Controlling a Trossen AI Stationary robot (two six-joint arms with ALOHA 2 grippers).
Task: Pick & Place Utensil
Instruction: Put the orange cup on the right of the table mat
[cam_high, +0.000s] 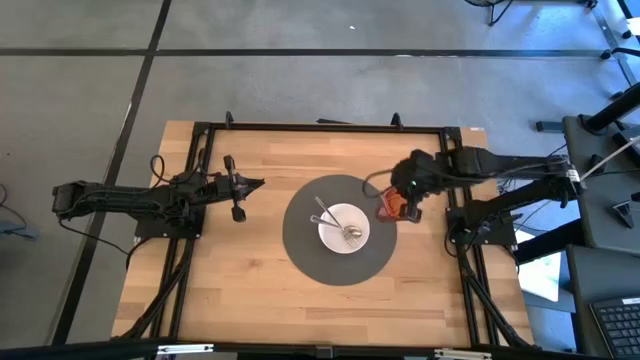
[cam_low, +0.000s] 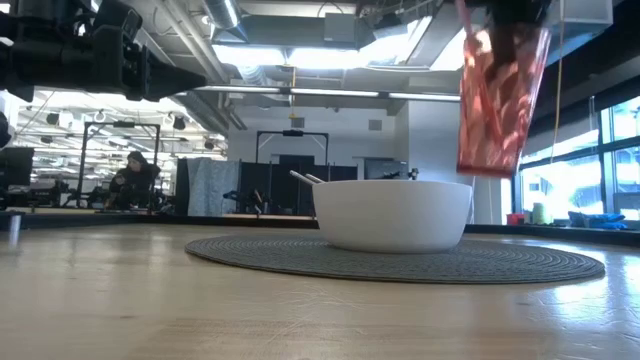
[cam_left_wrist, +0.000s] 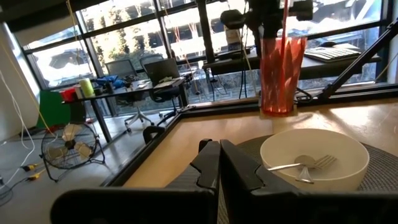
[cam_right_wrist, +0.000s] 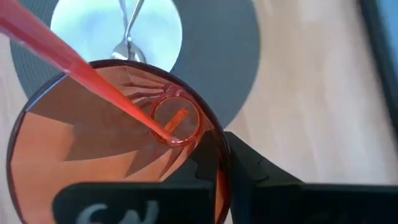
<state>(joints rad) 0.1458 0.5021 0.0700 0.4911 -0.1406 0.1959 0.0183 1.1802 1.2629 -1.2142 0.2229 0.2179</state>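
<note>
right gripper | jaws clamped on red cup; held clear above mat's right edge, straw kept inside | bowl holds fork, spoon | left gripper parked at desk's left edge; jaws together

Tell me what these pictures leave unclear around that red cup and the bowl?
- Right tool: low view cuts off above the red cup; the cup fills the lower left of the right wrist view.
- Utensils in the white bowl: too small from above; the bowl wall hides them in the low view.

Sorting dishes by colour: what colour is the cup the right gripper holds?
See-through red, with a red straw inside the cup; clearest in the left wrist view.
</note>
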